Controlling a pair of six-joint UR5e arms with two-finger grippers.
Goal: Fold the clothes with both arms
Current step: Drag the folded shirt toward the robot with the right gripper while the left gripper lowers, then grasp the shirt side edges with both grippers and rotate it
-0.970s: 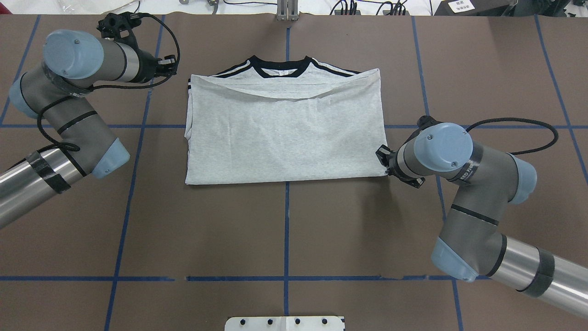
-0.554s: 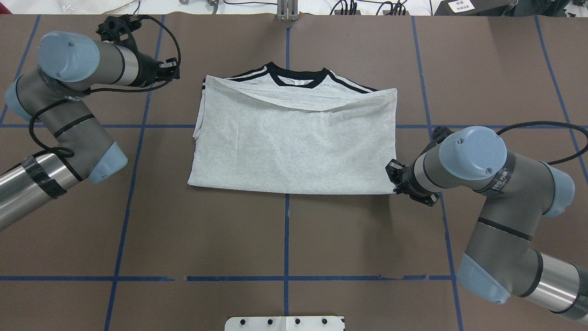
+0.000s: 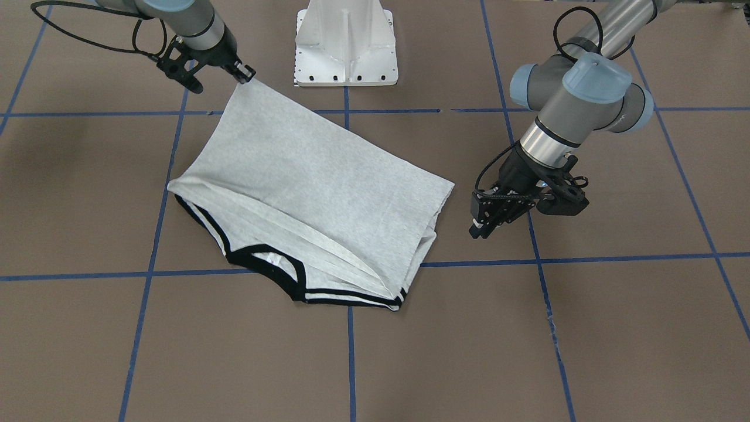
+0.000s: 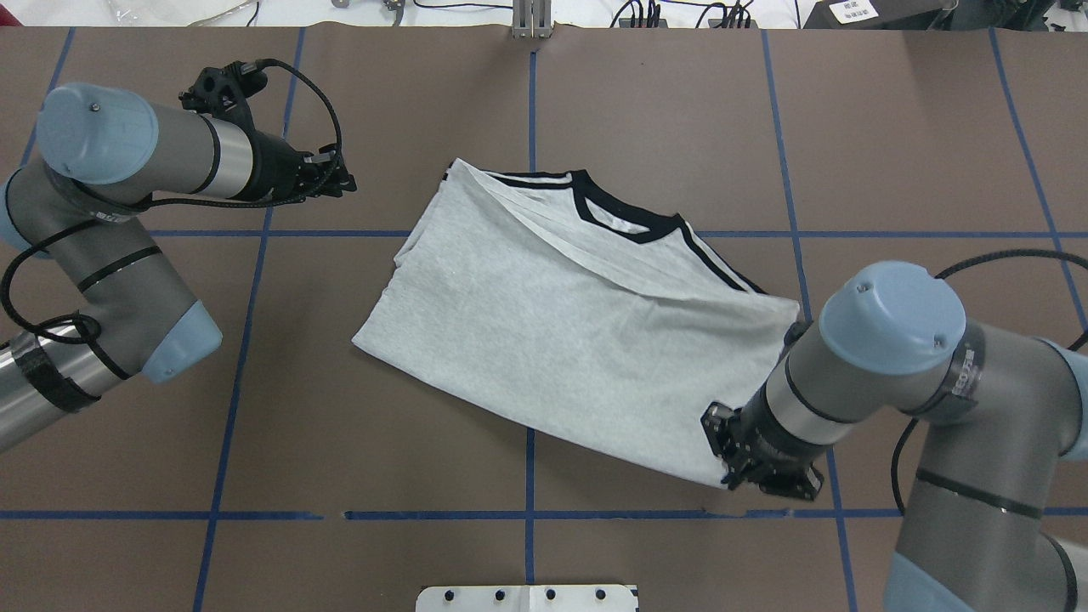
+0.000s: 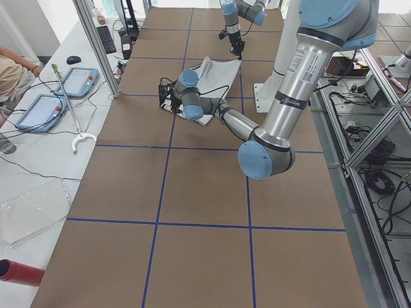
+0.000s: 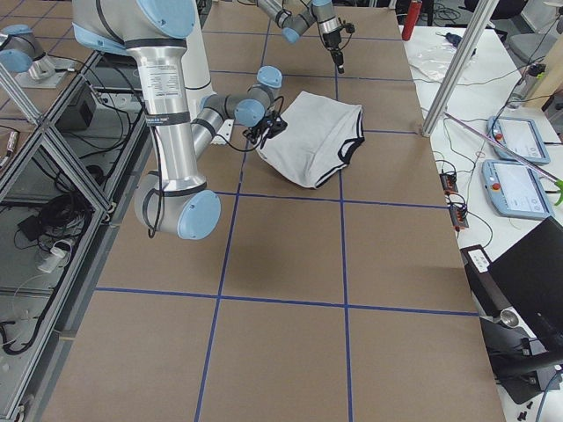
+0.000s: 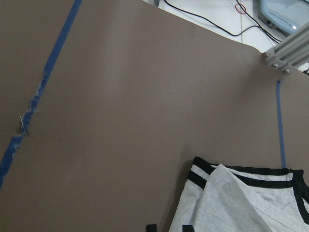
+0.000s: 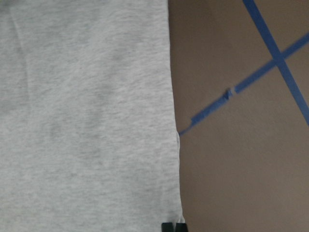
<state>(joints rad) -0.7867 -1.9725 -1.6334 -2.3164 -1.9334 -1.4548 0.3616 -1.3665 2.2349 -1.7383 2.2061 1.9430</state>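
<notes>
The light grey T-shirt [image 4: 561, 340] lies folded and skewed on the brown table, black collar [image 4: 625, 217] toward the far side; its print is hidden. My right gripper [image 4: 729, 478] is shut on the shirt's near right corner, which is raised a little off the table in the front-facing view [image 3: 247, 75]; its wrist view shows the pinched fingertips [image 8: 166, 226] on the cloth edge [image 8: 87, 121]. My left gripper [image 4: 347, 180] hangs free left of the shirt, apart from it, its jaws slightly open [image 7: 169, 228]. The striped sleeve [image 7: 241, 203] lies ahead of it.
The white pedestal base [image 3: 345, 47] stands at the robot's side of the table. Blue tape lines [image 4: 529, 476] cross the brown surface. Tablets [image 5: 77, 82] and cables lie beyond the table's far edge.
My right gripper has pulled the shirt's corner toward the robot, swinging the whole shirt askew. My left gripper has drifted a little nearer and to the right, still empty.
</notes>
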